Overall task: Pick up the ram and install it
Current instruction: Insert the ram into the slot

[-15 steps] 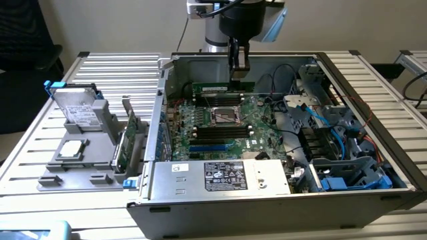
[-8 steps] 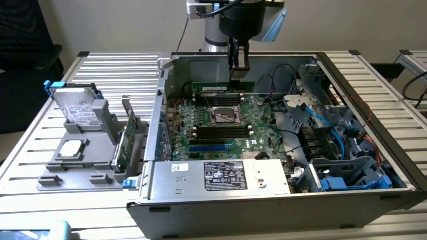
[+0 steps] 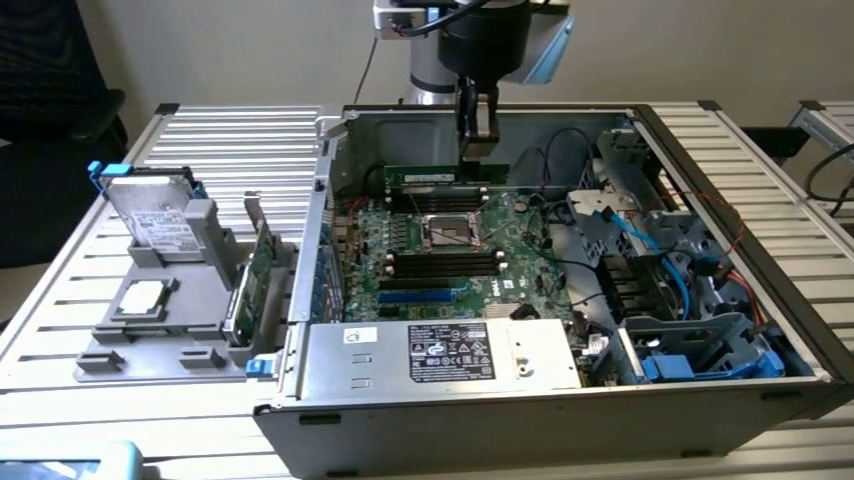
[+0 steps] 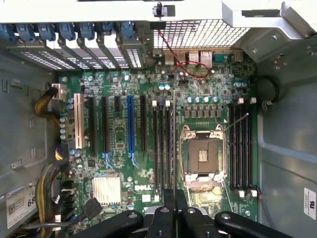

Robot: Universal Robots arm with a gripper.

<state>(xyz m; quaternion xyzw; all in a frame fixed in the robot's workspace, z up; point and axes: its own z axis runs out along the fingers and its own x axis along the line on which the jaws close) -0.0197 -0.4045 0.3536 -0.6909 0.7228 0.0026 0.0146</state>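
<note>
The ram [image 3: 443,177] is a long green stick held on edge in the air above the motherboard, over the memory slots on the near side of the CPU socket [image 3: 451,232]. My gripper [image 3: 478,152] comes straight down from above and is shut on the ram's upper edge, toward its end at the exterior view's right. In the wrist view the ram [image 4: 171,148] shows edge-on as a thin dark line. It runs out from between my black fingers [image 4: 163,218] along the memory slots beside the socket [image 4: 202,156]. It is not in a slot yet.
The open computer case [image 3: 534,410] lies on a slatted table. A power supply [image 3: 441,350] sits at its near side, and blue cables and drive cages [image 3: 694,350] at the exterior view's right. A grey holder [image 3: 147,330] with a hard drive [image 3: 158,215] stands outside at the left.
</note>
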